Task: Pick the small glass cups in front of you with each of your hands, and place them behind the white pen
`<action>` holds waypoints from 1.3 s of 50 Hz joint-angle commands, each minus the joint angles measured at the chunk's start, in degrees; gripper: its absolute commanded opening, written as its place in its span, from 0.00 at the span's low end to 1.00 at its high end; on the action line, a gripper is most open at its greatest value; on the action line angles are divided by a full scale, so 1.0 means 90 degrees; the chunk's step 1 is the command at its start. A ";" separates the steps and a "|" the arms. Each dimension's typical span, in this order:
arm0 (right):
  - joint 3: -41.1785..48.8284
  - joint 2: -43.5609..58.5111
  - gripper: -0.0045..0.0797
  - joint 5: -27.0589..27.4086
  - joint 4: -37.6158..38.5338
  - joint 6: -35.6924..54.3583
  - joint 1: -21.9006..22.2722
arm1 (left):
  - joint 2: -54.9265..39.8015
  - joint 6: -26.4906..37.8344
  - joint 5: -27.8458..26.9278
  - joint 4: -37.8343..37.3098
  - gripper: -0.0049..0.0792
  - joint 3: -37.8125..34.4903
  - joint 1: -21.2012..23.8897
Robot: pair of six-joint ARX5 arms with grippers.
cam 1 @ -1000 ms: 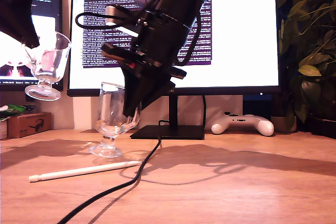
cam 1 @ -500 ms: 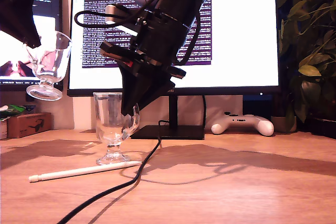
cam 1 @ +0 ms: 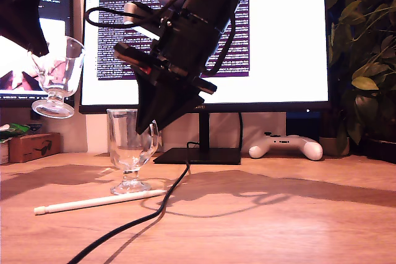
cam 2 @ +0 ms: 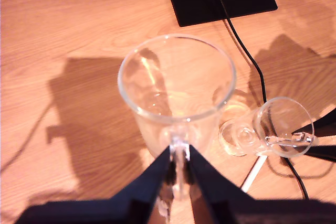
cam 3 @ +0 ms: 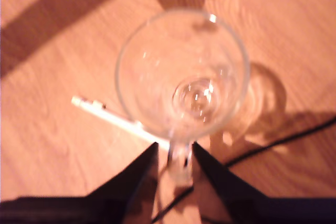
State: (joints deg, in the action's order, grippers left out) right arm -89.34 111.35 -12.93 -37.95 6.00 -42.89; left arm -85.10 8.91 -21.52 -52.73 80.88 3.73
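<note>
While 1 glass cup (cam 1: pixel 59 75) is held tilted in the air at the exterior view's left, its handle pinched by my first gripper (cam 2: pixel 178 156), the other glass cup (cam 1: pixel 130 146) is seen upright on the table (cam 1: pixel 278 214) just behind the white pen (cam 1: pixel 99 201), its handle clamped by my second gripper (cam 3: pixel 175 153).

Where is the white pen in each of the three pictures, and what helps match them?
Exterior view: the white pen lies on the table, lower left, in front of the lower glass cup.
First wrist view: a short stretch shows beside that cup's foot.
Second wrist view: it runs out from beneath that cup.
Shared landmark: the black cable by the pen's end.
</note>
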 commanded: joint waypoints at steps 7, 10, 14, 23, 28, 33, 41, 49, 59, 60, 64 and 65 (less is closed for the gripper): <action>-0.0498 -0.0019 0.41 -0.0015 -0.0471 -0.0027 -0.0063 | 0.0221 -0.0039 -0.0066 0.0053 0.04 0.0032 0.0022; -0.0614 -0.0019 0.47 -0.0012 -0.0631 -0.0027 -0.0063 | 0.0221 -0.0039 -0.0066 0.0053 0.04 0.0032 0.0022; -0.0780 -0.0019 0.50 -0.0002 -0.0843 -0.0024 -0.0063 | 0.0221 -0.0039 -0.0073 0.0049 0.04 0.0032 0.0022; -0.1345 -0.0019 0.50 0.0000 -0.1588 -0.0024 -0.0061 | 0.0221 -0.0036 -0.0151 0.0017 0.04 0.0032 0.0022; -0.1724 -0.0022 0.47 0.0000 -0.1991 -0.0022 -0.0007 | 0.0221 0.0012 -0.0223 0.0022 0.04 0.0029 0.0022; -0.2016 -0.0022 0.15 0.0000 -0.2210 -0.0019 0.0109 | 0.0240 0.0012 -0.0231 -0.0002 0.04 0.0027 0.0024; -0.2161 -0.0034 0.04 0.0002 -0.2305 -0.0027 0.0410 | 0.0304 0.0039 -0.0255 -0.0046 0.04 0.0000 0.0160; -0.2161 -0.0034 0.04 0.0002 -0.2533 -0.0019 0.0945 | 0.0440 0.0175 -0.0221 0.0000 0.04 -0.0136 0.0291; -0.2161 -0.0034 0.04 -0.0002 -0.2635 0.0022 0.1729 | 0.0933 0.0233 -0.0126 0.0374 0.04 -0.0663 0.0313; -0.2161 -0.0034 0.04 -0.0005 -0.2633 0.0022 0.1787 | 0.1008 0.0243 -0.0129 0.0452 0.04 -0.0753 0.0313; -0.2161 -0.0034 0.04 -0.0005 -0.2582 0.0053 0.2008 | 0.1392 0.0299 -0.0129 0.0852 0.04 -0.1151 0.0313; -0.2161 -0.0034 0.04 -0.0005 -0.2565 0.0053 0.2052 | 0.1481 0.0299 -0.0129 0.0954 0.04 -0.1246 0.0313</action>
State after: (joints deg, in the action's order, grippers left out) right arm -108.97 111.33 -12.86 -61.52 6.07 -24.27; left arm -74.59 10.98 -22.39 -46.76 71.68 6.59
